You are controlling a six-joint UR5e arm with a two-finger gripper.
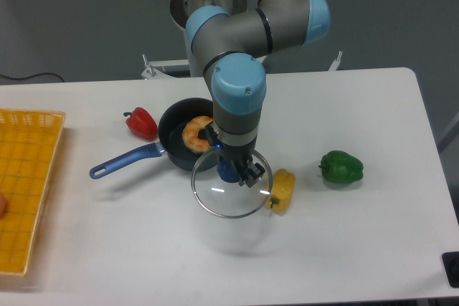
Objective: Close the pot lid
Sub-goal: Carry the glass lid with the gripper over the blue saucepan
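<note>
The pot (171,137) is a small dark saucepan near the table's middle. Its blue handle (123,162) points to the left, and an orange, curled food piece (196,132) lies inside it. The lid (224,200), clear glass with a metal rim, hangs just right of and in front of the pot, overlapping its near edge. The lid is tilted, and its shadow falls on the table below it. My gripper (233,172) comes straight down from above and is shut on the lid's blue knob (226,170).
A red pepper (142,122) lies just left of the pot. A yellow pepper (282,190) sits against the lid's right rim, and a green pepper (341,167) lies further right. A yellow basket (29,177) stands at the table's left edge.
</note>
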